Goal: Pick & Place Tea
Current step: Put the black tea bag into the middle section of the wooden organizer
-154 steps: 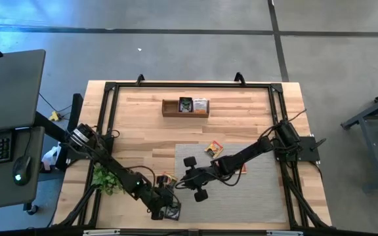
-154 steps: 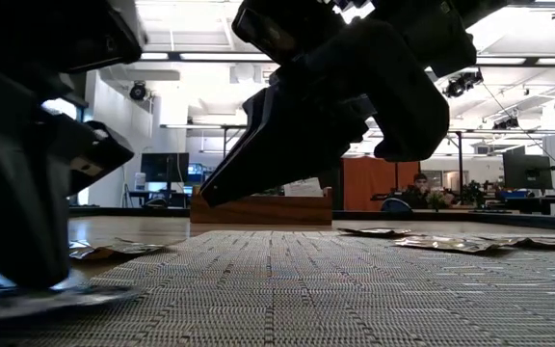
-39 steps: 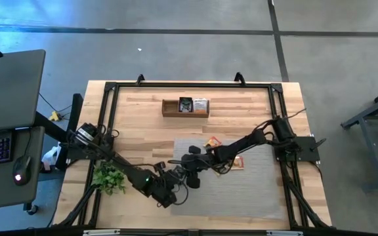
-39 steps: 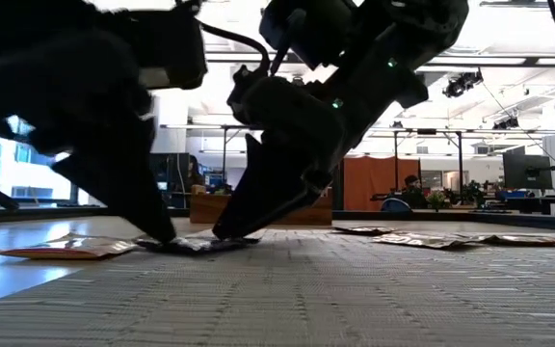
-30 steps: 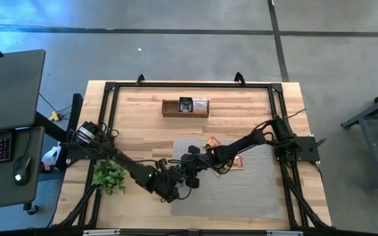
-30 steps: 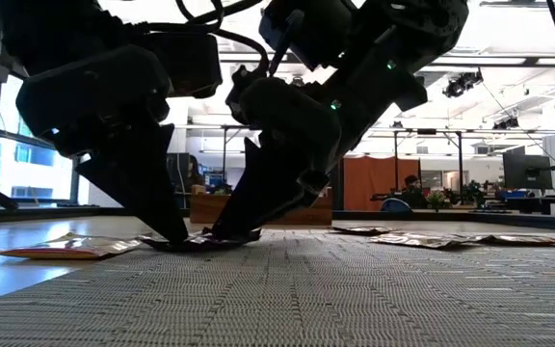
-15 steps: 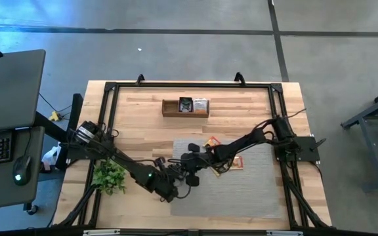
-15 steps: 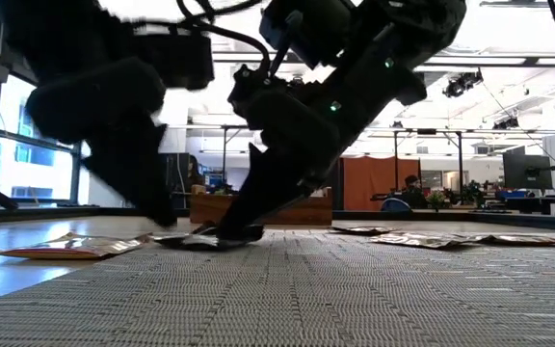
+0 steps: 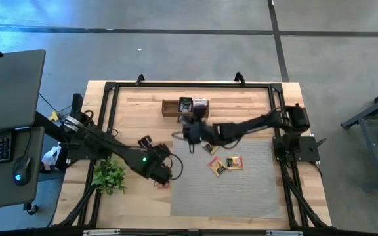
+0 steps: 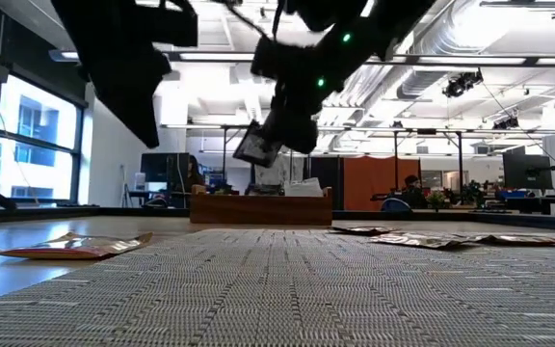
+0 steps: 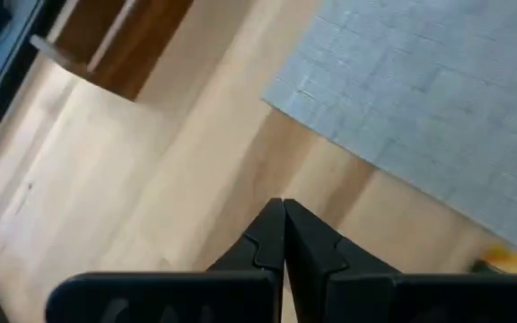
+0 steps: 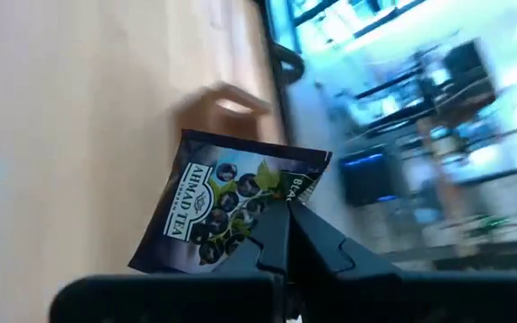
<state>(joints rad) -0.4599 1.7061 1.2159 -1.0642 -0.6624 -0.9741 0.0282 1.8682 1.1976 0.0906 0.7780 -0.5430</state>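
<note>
From above, my right fingers pinch a dark tea sachet in the air, just short of the wooden box near the far side of the tabletop. I judge the carry is under way; what remains is to travel on over the box rim and let go inside, where other sachets already lie. My left fingers hang pressed together, empty, near the mat's far-left corner, beside the plant. More sachets wait on the mat.

From tabletop level, the sachet hangs tilted well above the box, so the rim is cleared. Flat sachets lie on the mat at the right, and one on bare wood at the left.

My left wrist view shows both fingers touching, nothing between, over bare wood beside the mat edge.

My right wrist view shows the dark sachet clamped by one edge at my fingers; it could swing, so I should lower before releasing. Open room lies all around.
</note>
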